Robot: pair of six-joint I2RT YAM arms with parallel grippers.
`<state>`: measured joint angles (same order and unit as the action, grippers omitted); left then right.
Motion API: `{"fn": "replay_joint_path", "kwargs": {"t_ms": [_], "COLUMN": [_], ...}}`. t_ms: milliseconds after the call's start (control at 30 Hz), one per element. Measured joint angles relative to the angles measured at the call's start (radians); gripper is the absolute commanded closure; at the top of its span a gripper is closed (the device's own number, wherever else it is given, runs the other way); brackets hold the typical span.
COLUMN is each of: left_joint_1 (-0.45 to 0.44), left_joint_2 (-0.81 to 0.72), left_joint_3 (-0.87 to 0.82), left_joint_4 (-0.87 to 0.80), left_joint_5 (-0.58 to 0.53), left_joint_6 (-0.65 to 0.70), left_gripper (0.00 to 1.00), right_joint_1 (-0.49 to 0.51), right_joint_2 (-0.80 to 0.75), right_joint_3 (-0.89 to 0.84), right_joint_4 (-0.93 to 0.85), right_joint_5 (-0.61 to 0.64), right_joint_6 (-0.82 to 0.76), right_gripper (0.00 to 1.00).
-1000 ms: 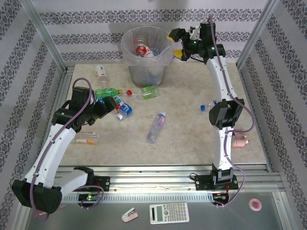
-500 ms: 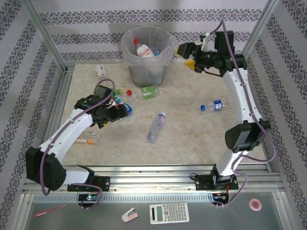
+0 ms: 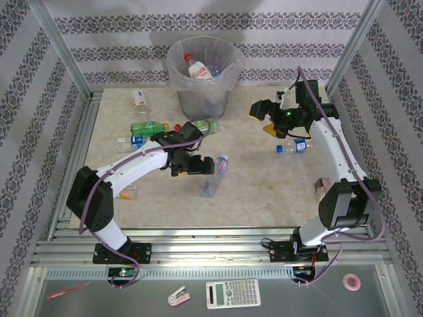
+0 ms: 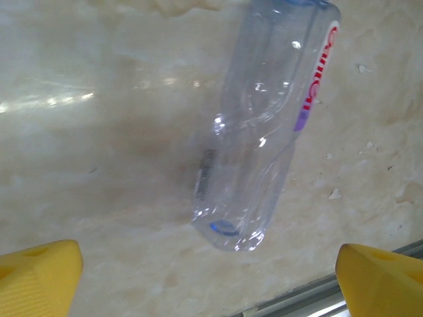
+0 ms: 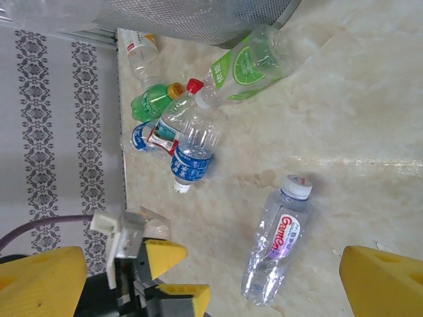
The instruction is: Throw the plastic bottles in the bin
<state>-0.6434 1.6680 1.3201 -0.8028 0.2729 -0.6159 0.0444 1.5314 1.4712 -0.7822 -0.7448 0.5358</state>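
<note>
Swinging rightward, the left pincer (image 3: 198, 165) is hovering wide apart just left of the clear red-lettered plastic bottle (image 3: 215, 175) (long axis near-to-far, cap far), which is lying on the table (image 3: 264, 198).

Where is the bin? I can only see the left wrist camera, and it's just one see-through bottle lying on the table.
Observer: The bin stands at the far edge of the table, past your bottle. A red-labelled bottle lies on top inside it.
Operator: Are there more bottles to pick up?
Observer: Yes. A green bottle and several clear ones lie in a bunch on the left side of the table, nearer than the bin.
Operator: What is the other arm doing?
Observer: The right fingers are open and hold nothing. They are above the table near a blue-labelled bottle.
</note>
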Motion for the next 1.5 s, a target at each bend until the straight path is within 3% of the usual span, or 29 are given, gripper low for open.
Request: {"fn": "replay_joint_path", "kwargs": {"t_ms": [300,600,867,1033,1267,1500], "left_joint_1": [-0.084,-0.104,-0.104,-0.104,-0.105,-0.071], "left_joint_2": [0.219,0.338,0.41,0.444,0.465,0.375], "left_joint_3": [0.211,0.291,0.325,0.341,0.342,0.233], "left_joint_4": [-0.023,-0.083,-0.09,-0.09,-0.09,-0.035], "left_joint_5": [-0.043,-0.114,-0.134,-0.148,-0.154,-0.11], "left_joint_6": [0.064,0.09,0.093,0.094,0.093,0.058], "left_gripper": [0.12,0.28,0.3,0.34,0.5,0.56], "right_joint_1": [-0.031,-0.049,-0.056,-0.056,-0.056,-0.069], "right_joint_2": [-0.074,-0.114,-0.133,-0.137,-0.142,-0.142], "right_joint_3": [-0.06,-0.087,-0.087,-0.087,-0.087,-0.087], "right_joint_4": [-0.008,-0.023,-0.023,-0.029,-0.031,-0.03], "right_joint_5": [0.0,-0.002,-0.005,-0.005,-0.005,-0.021], "right_joint_6": [-0.02,-0.031,-0.039,-0.039,-0.039,-0.038], "right_gripper": [0.02,0.02,0.02,0.02,0.02,0.02]}}
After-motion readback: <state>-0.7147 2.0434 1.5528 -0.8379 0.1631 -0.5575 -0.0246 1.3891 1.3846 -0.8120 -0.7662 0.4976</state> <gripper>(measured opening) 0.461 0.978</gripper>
